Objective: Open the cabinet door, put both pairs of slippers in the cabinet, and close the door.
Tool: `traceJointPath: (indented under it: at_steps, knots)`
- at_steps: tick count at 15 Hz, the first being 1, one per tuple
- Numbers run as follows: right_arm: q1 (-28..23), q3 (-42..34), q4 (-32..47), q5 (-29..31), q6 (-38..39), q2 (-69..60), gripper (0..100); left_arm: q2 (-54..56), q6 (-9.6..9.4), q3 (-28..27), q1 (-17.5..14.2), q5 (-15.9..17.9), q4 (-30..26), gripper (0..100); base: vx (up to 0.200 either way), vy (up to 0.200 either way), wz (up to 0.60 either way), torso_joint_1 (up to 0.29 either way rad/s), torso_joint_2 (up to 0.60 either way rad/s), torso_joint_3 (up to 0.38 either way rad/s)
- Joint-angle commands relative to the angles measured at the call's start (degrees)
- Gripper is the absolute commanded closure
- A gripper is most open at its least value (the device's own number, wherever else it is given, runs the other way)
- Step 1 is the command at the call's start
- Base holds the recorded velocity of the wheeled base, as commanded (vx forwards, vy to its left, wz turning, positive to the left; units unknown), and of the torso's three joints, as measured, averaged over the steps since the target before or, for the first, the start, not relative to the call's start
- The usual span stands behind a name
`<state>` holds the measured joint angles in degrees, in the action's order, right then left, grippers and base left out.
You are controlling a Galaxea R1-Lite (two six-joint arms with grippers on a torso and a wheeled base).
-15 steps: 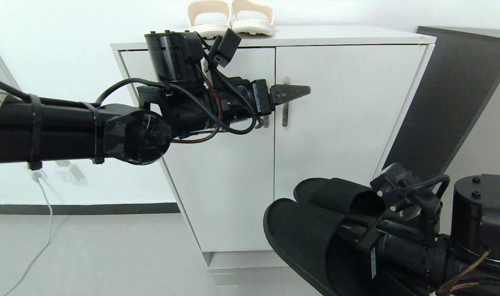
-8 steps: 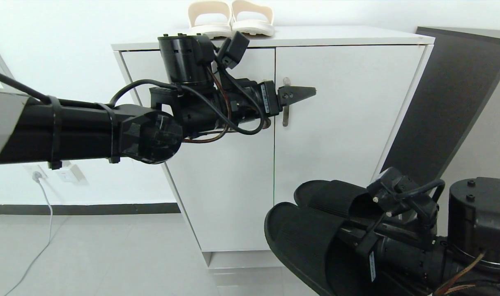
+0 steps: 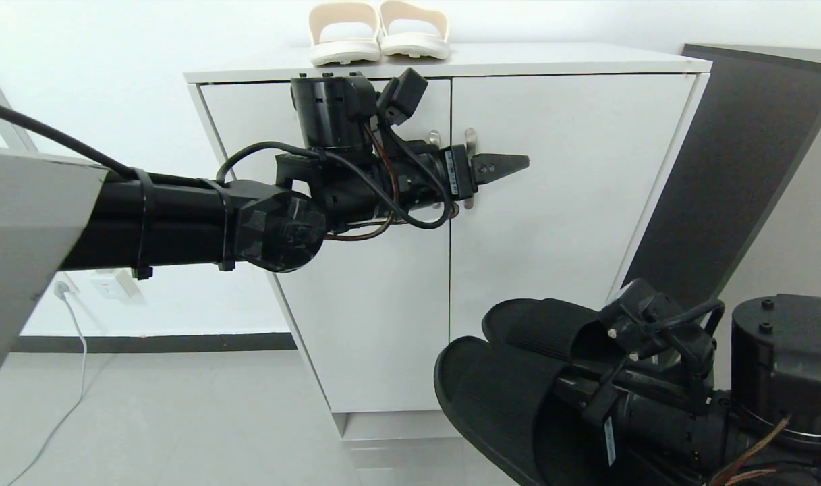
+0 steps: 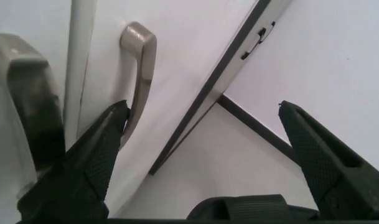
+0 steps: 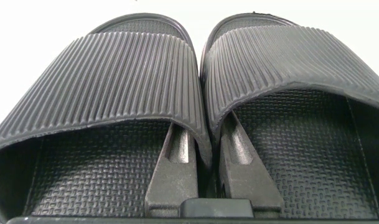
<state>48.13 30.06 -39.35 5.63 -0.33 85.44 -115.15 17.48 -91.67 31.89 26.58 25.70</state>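
Your left gripper (image 3: pixel 515 163), wide, is at the handle (image 3: pixel 470 138); right gripper (image 5: pixel 205 146), 5 o'clock, clamps black slippers (image 3: pixel 504 385).

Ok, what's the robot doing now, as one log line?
left gripper: open, by door handle | right gripper: shut on black slippers | cabinet doors: closed | cream slippers: on cabinet top

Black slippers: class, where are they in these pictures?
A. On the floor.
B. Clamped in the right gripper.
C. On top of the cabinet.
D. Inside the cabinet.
B: the right gripper is shut on the inner edges of both black slippers, holding them up in front of the closed cabinet.
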Motion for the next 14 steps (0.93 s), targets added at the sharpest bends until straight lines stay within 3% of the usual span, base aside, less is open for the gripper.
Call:
traceJointPath:
  at_steps: [1,4,7,10,14]
  knots:
    - [0.04,0.0,-0.02,-0.01,-0.02,0.07,100,0.19,0.01,0.53,0.01,0.06,0.14,100,0.0,0.0,0.0,0.0,0.0,0.0]
    - [0.04,-0.35,-0.02,-0.18,-0.02,0.07,100,1.51,0.01,1.94,0.1,0.06,0.41,100,0.0,0.0,0.0,0.0,0.0,0.0]
    - [0.39,-0.97,0.06,-1.06,-0.02,-0.01,100,5.2,-0.08,7.74,1.16,0.41,2.08,100,0.0,0.0,0.0,0.0,0.0,0.0]
    - [0.39,-2.46,-0.02,-6.86,-0.02,-0.89,100,9.33,0.01,15.12,3.27,0.41,6.29,100,0.0,0.0,0.0,0.0,0.0,0.0]
    - [1.09,-2.82,-0.02,-7.04,-0.11,-0.81,100,16.28,0.01,22.68,5.99,0.41,8.23,100,0.0,0.0,0.0,0.0,0.0,0.0]
